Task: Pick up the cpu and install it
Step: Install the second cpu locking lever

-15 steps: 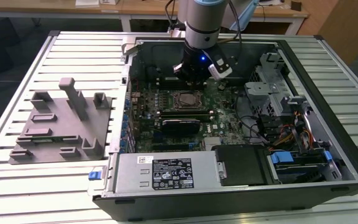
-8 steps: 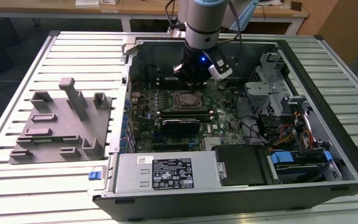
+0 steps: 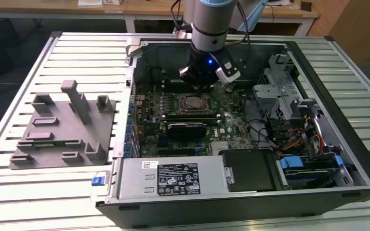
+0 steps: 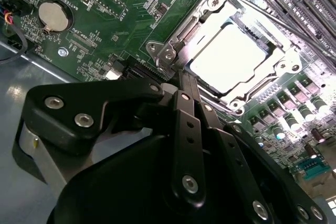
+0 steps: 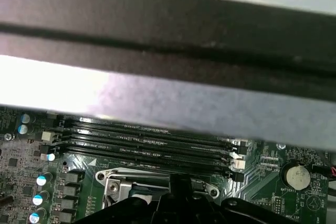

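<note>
Gripper point(image 4: 184, 85): the black fingers sit pressed together in the second wrist view, with nothing between them. The tip hangs just over the edge of the socket frame, at the corner by its hinge.

Cpu point(image 4: 233, 56): the small shiny square chip lies flat inside the socket frame. It is just past the tip of the shut fingers and not touching them. It glows very bright in the light. In the exterior view the cpu point(image 3: 192, 102) sits right under the arm.

Socket frame point(image 4: 178, 43): a metal rim with screws runs all around the cpu. In the first wrist view a corner of the socket frame point(image 5: 113, 182) peeks out just past the dark gripper body.

Memory slots point(image 5: 147, 145): long black slots lie just beyond the socket frame.

Round battery point(image 4: 53, 16): a silver coin shape on the green board, well apart from the socket frame.

Computer case point(image 3: 339, 159): the big open box holds the green board and the socket frame.

Grey plastic tray point(image 3: 66, 127): it lies on the table outside the computer case, far from the socket frame, with posts standing up.
</note>
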